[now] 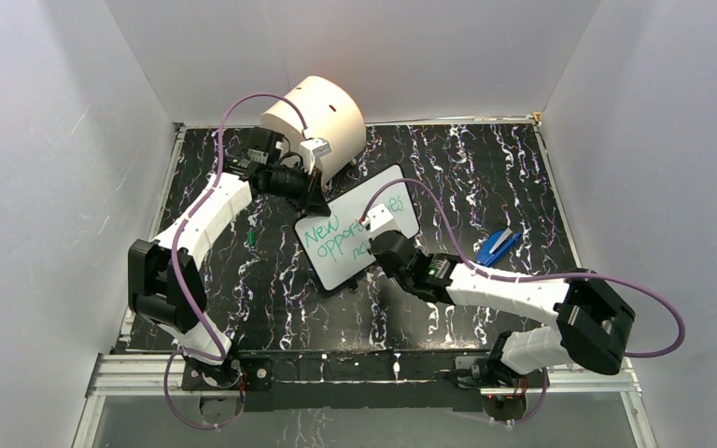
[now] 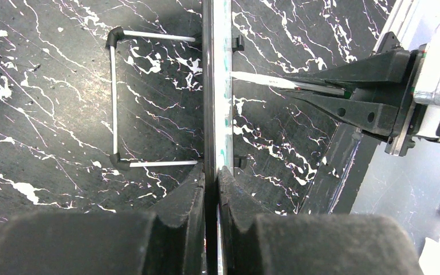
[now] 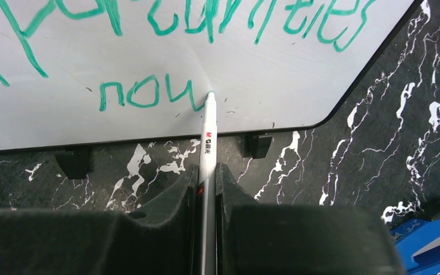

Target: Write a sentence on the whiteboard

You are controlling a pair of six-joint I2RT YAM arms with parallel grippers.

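Note:
The whiteboard [image 1: 390, 193] stands tilted on the black marbled table, and the top view shows the green sentence [image 1: 330, 239] across it. My left gripper [image 1: 316, 200] is shut on the board's upper left edge. The left wrist view shows the board edge-on [image 2: 220, 86] between the left gripper's [image 2: 211, 172] fingers. My right gripper [image 3: 207, 172] is shut on a white marker [image 3: 208, 134]. The marker's green tip touches the whiteboard [image 3: 275, 69] at the end of the word "now" [image 3: 143, 95], below "opportunities". In the top view the right gripper [image 1: 374, 237] is at the board's lower right.
A big cream cylinder [image 1: 322, 114] stands behind the board at the back. On the table, a blue object [image 1: 498, 245] lies to the right and a small green cap [image 1: 252, 240] to the left. The board's wire stand [image 2: 113, 103] rests behind it.

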